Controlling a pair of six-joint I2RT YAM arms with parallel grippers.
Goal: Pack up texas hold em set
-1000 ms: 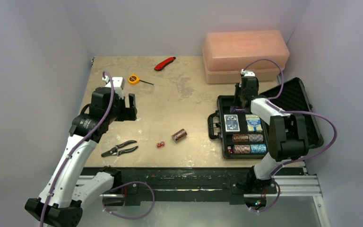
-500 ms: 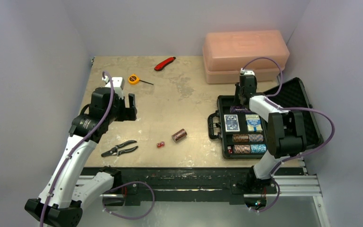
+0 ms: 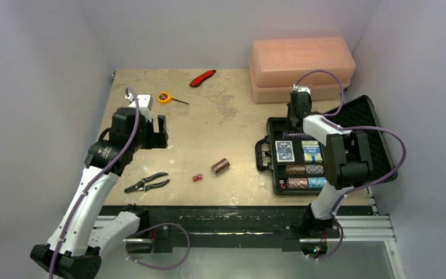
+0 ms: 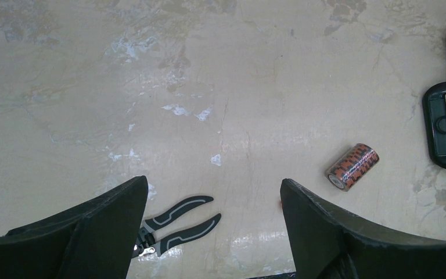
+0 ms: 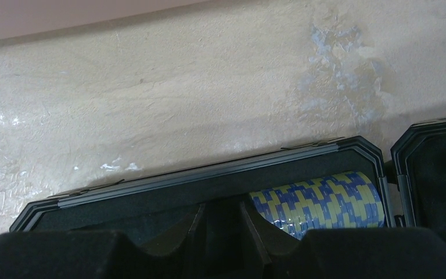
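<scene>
The black case (image 3: 270,125) lies open at the right, its lid (image 3: 363,122) flat beyond it. It holds a blue card deck, a pale yellow pack with a blue band, several chip rolls (image 3: 305,176) and small red dice (image 3: 281,185). My right gripper (image 3: 295,128) is low over the case's far end. In its wrist view its jaws (image 5: 222,204) stand nearly together and empty, with a blue-and-yellow chip roll (image 5: 319,203) in the slot just to their right. A loose orange-and-black chip roll (image 3: 220,166) and two red dice (image 3: 197,178) lie mid-table. My left gripper (image 3: 161,132) hangs open and empty above the table at the left.
Black pliers (image 3: 146,183) lie near the front left and show between the left fingers (image 4: 174,224). A pink translucent box (image 3: 302,61) stands behind the case. A red utility knife (image 3: 202,77) and a yellow tape measure (image 3: 164,97) lie at the back. The case handle (image 4: 444,133) faces the table's middle.
My right gripper has shifted a little to the left and towards the back along the case's far end. The left arm has not moved.
</scene>
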